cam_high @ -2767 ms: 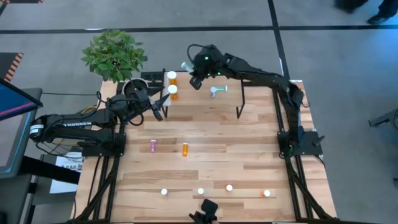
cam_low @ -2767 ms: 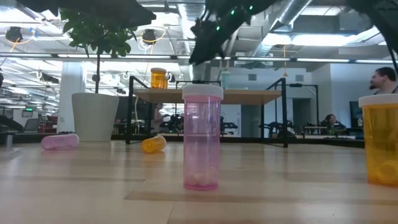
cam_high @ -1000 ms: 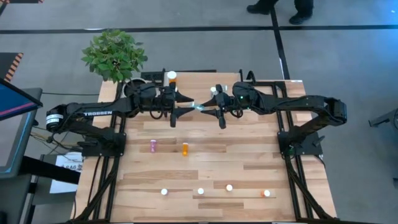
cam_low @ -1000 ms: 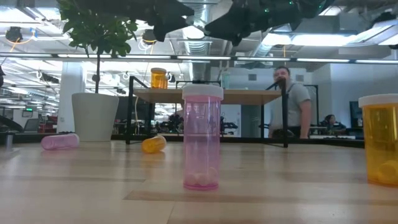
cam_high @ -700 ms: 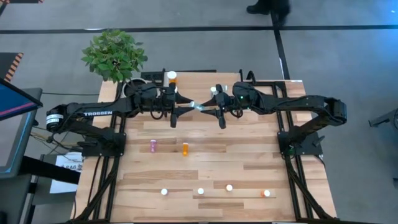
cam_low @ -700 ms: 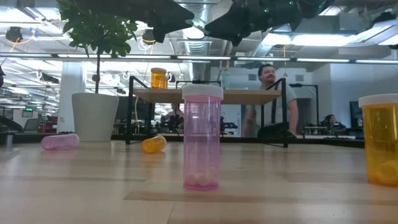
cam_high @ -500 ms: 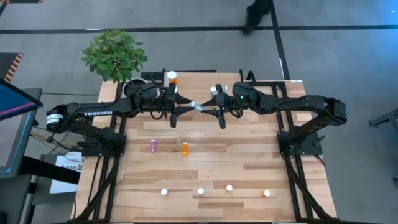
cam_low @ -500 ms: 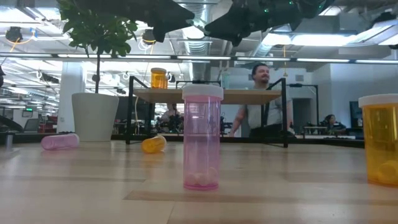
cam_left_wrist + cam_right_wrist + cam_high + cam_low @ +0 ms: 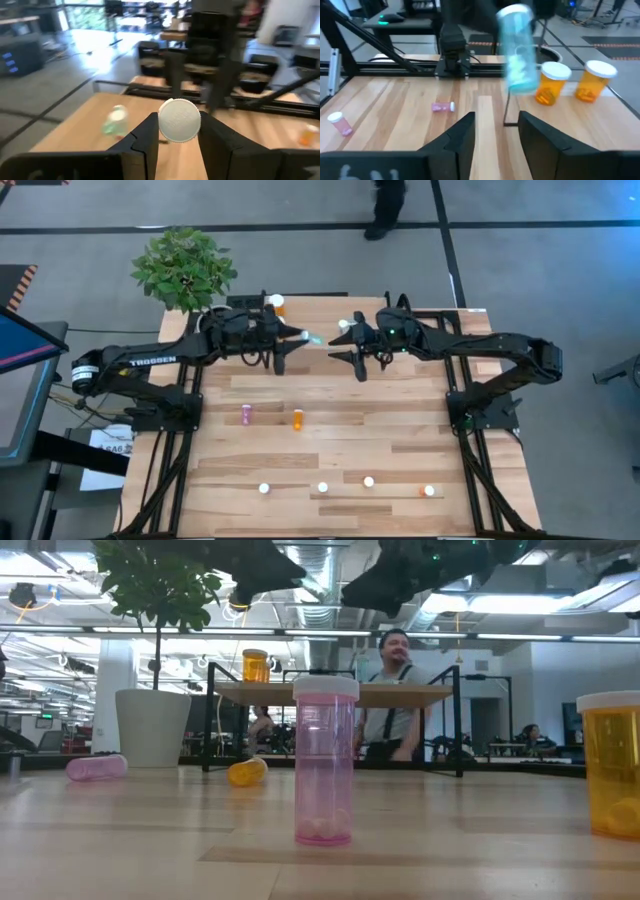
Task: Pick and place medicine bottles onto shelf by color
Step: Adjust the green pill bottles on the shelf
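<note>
High view: the left hand [image 9: 300,337] pinches a pale teal bottle [image 9: 311,338] above the shelf [image 9: 420,315], its long axis lying level, base aimed at the right hand [image 9: 340,345]. That hand stands spread, just apart from the bottle (its wrist view shows empty fingers [image 9: 461,137]). Two orange bottles [image 9: 551,82] stand on the shelf's left end; the counter [image 9: 400,420] near of it is mostly bare.

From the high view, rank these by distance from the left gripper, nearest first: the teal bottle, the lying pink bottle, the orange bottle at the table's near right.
1. The teal bottle, clamped in the left gripper itself, above the shelf.
2. The lying pink bottle, on the table toward the left.
3. The orange bottle, standing at the near edge, right side.
</note>
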Robot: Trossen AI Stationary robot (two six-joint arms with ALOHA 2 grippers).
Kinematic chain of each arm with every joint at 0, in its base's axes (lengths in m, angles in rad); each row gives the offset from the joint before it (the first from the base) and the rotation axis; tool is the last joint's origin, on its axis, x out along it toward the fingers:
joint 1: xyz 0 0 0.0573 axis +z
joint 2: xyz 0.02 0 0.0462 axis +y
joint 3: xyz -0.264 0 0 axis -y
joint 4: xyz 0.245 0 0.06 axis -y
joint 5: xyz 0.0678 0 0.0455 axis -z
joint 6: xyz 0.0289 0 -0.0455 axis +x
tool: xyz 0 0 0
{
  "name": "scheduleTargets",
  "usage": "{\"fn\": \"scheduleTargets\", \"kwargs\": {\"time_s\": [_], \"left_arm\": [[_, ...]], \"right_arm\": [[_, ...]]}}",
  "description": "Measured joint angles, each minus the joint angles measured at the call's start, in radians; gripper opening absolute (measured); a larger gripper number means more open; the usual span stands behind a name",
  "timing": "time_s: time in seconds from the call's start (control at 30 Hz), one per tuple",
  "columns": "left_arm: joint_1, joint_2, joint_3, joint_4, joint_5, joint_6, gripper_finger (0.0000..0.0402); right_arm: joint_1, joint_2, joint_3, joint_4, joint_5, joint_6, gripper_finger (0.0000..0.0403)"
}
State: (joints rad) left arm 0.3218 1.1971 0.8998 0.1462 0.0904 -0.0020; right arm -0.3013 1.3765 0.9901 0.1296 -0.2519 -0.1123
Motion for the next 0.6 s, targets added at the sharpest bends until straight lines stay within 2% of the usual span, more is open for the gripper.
{"fn": "scheduleTargets", "kwargs": {"time_s": [0.13, 0.3, 0.6], "left_arm": [[0.026, 0.0, 0.095, -0.181, -0.076, 0.027, 0.0097], [0.081, 0.059, 0.251, -0.414, -0.178, 0.059, 0.0098], [0.191, 0.312, 0.526, -0.7, -0.183, 0.157, 0.0098]], "right_arm": [[-0.015, -0.042, 0.0, -0.064, 0.053, 0.011, 0.0195], [-0.017, -0.076, 0.0, -0.132, 0.112, 0.015, 0.0207], [0.012, -0.08, 0.0, -0.245, 0.167, 0.037, 0.0198]]}}
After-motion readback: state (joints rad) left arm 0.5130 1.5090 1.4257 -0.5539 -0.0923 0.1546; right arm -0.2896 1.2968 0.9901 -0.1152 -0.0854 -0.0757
